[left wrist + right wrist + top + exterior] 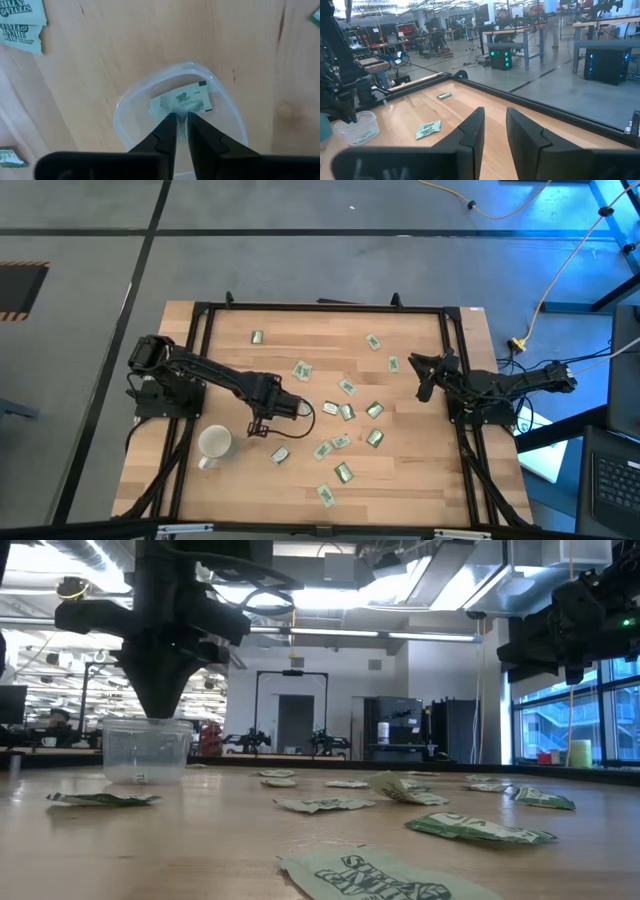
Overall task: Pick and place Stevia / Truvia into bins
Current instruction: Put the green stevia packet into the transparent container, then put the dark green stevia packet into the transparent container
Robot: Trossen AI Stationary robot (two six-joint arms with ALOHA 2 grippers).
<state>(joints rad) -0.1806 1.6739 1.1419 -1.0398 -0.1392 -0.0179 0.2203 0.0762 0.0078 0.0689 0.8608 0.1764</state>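
Left gripper [182, 120], fingers slightly parted, hangs over the clear cup [227, 107]; a sachet [181, 99] lies inside, just below

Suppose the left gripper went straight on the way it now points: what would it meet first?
Most likely the sachet lying inside the clear cup, directly below the left gripper, then the cup's floor. How far above the sachet it hangs is unclear.

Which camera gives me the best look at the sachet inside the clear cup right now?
The left wrist view: it looks straight down into the cup at the sachet, just past the left pincer. The right wrist view shows it faintly through the cup wall; the low view only hints at it; the high view hides it.
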